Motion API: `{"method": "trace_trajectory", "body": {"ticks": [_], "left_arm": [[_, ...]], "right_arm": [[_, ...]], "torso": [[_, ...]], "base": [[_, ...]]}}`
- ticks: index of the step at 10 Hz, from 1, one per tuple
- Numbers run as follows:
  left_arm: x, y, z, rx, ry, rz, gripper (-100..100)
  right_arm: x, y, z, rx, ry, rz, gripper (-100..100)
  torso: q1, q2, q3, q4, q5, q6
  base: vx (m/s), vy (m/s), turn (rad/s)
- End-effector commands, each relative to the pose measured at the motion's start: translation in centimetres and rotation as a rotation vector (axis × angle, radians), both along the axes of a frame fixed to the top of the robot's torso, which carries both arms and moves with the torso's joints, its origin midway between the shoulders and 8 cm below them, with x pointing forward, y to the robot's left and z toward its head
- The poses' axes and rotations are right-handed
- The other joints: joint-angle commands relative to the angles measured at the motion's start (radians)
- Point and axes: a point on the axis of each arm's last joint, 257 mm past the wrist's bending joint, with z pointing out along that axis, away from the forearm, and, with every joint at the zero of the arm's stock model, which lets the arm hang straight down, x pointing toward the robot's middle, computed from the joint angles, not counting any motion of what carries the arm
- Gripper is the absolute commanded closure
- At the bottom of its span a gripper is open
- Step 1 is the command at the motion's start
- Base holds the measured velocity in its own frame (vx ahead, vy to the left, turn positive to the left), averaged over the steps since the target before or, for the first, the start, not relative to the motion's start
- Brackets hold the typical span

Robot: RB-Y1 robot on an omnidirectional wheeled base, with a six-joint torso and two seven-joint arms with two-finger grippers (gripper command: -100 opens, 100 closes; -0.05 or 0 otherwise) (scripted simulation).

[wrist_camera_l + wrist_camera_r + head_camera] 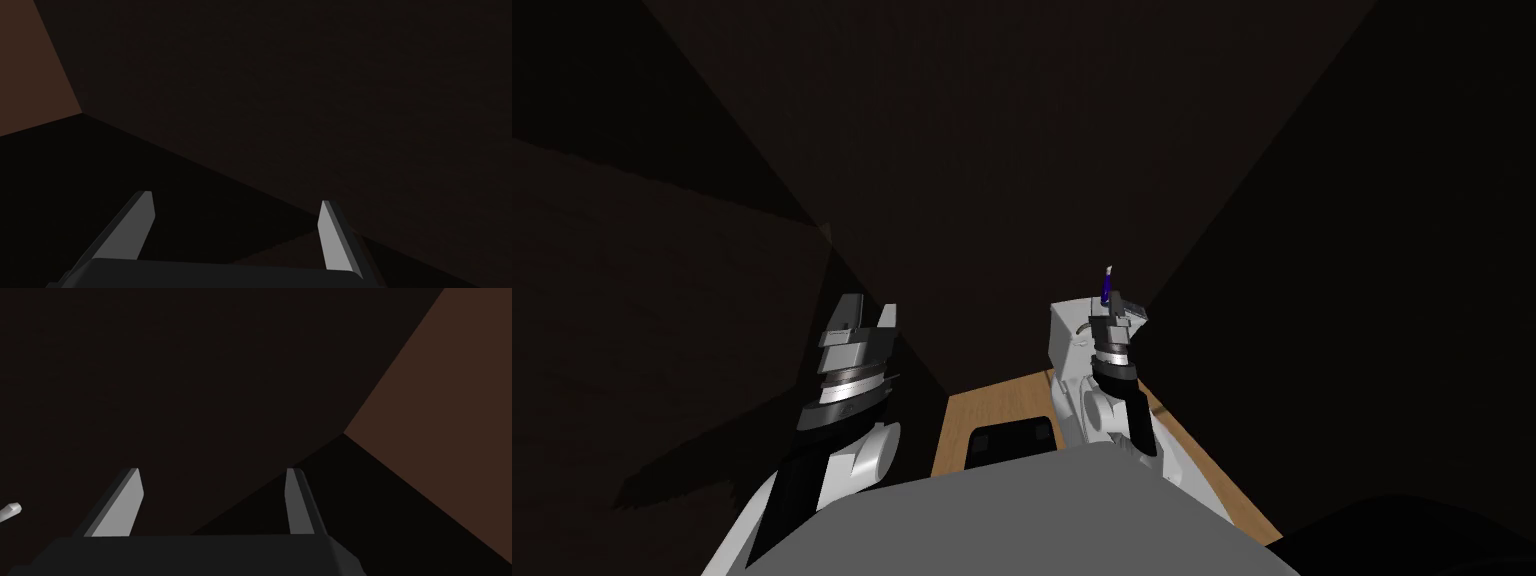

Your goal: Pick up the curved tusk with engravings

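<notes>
A small slim thing (1109, 283), blue with a pale tip, stands just above my right gripper (1118, 306) in the dim head view. I cannot tell whether it is the tusk. In the right wrist view a pale rounded tip (10, 511) shows off to one side, outside the fingers. My right gripper (212, 500) is open with nothing between its fingers, facing a dark brown wall. My left gripper (235, 227) is open and empty too, raised at the left of the head view (857, 312).
A light wooden surface (992, 405) lies low in front of me, between the two arms, with a dark flat block (1007, 440) on it. Dark brown walls (1012, 150) close in all round and meet in corners.
</notes>
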Motion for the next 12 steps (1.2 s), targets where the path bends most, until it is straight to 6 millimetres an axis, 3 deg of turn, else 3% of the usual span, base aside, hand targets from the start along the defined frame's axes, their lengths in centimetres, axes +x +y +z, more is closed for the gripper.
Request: {"method": "trace_trajectory", "body": {"ticks": [1,7,9,12], "left_arm": [[0.0,0.0,0.0,0.0,0.0,0.0,0],[0.0,0.0,0.0,0.0,0.0,0.0,0],[0.0,0.0,0.0,0.0,0.0,0.0,0],[0.0,0.0,0.0,0.0,0.0,0.0,0]], "right_arm": [[0.2,0.2,-0.4,-0.035,0.015,0.005,-100],[1.6,1.0,-3.6,-0.261,0.113,0.013,-100],[2.2,0.8,-5.5,-0.376,0.162,0.004,-100],[2.5,0.8,-6.6,-0.467,0.189,0.01,-100]], "torso": [[0.0,0.0,0.0,0.0,0.0,0.0],[0.002,0.007,0.004,0.002,0.0,0.0],[0.001,0.004,0.002,0.001,0.0,0.0],[0.001,0.004,0.002,0.001,0.0,0.0]], "base": [[-0.014,0.004,-0.004],[-0.073,0.026,-0.007],[-0.065,0.018,-0.002],[-0.057,0.019,-0.003]]}}
